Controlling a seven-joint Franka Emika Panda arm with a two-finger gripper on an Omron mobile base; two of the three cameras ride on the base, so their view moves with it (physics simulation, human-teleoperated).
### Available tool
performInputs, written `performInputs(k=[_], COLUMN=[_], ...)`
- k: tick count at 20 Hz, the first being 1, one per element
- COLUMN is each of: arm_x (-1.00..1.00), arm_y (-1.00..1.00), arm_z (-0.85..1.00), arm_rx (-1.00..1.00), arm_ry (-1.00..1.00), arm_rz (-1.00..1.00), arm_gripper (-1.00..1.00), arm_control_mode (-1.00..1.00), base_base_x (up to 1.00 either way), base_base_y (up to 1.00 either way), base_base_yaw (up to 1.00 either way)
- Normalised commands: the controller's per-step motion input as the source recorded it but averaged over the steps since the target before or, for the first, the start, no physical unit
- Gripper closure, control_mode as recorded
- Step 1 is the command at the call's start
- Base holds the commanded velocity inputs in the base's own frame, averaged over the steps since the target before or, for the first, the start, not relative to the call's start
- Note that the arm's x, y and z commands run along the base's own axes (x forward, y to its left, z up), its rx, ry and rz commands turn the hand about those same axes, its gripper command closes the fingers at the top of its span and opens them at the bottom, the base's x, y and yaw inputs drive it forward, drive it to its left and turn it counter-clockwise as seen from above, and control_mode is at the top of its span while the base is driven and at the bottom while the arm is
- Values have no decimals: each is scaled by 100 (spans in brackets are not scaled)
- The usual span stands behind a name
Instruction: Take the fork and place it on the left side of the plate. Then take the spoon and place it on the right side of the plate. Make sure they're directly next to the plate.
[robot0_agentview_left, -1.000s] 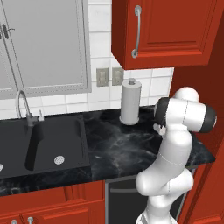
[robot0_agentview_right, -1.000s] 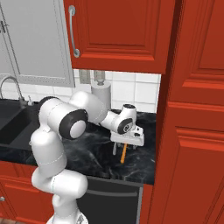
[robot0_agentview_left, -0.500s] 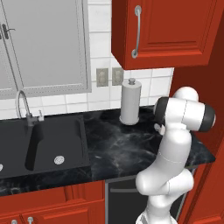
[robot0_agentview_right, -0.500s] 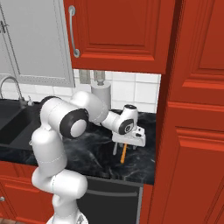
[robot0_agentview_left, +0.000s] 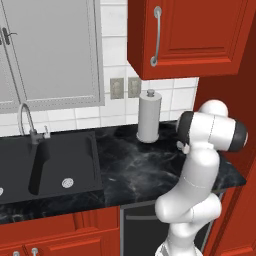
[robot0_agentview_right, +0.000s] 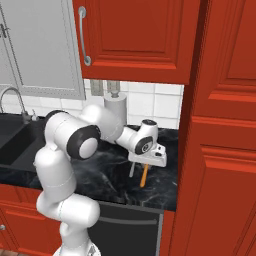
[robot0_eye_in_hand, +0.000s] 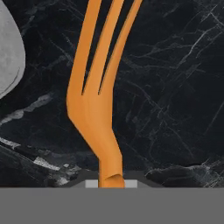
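- Two utensils are seen low on the black marbled surface (robot0_agentview_right: 105, 172) in the right base view: the orange fork (robot0_agentview_right: 144, 176) and, just to its left, the thin grey spoon (robot0_agentview_right: 132, 169).
- The gripper (robot0_agentview_right: 145, 165) is lowered over the far part of these utensils, with the white hand held close above the surface.
- In the hand view the fork (robot0_eye_in_hand: 98, 100) runs from the bottom edge upward, its tines pointing away from the hand and spreading toward the top of that view.
- The fork's handle is seen entering the gap between the fingers (robot0_eye_in_hand: 92, 183) at the bottom of the hand view; the fingers are drawn in close on either side of it, so the handle is clamped between them.
- Whether the fork is lifted off the surface or lying on it cannot be told.
- A rounded grey shape, taken to be the bowl of the spoon (robot0_eye_in_hand: 8, 52), is cut by the left edge of the hand view, near the fork but apart from it.
- One grey paper-towel roll (robot0_agentview_left: 149, 117) is stood upright at the back of the surface, by the tiled wall, behind the arm.
- A black sink (robot0_agentview_left: 47, 167) with a curved faucet (robot0_agentview_left: 27, 122) is set into the surface well to the left.
- Red cabinets (robot0_agentview_right: 135, 37) are hung above the work area.
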Motion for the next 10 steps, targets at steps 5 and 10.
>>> performInputs(k=[5,10], arm_x=[-28,-48], arm_y=[4,5], arm_z=[20,52], arm_rx=[-1,-2], arm_ry=[-10,-12], arm_rz=[4,9], arm_gripper=[100,100], arm_control_mode=[-100,-100], base_base_x=[0,0], base_base_y=[0,0], base_base_yaw=[0,0])
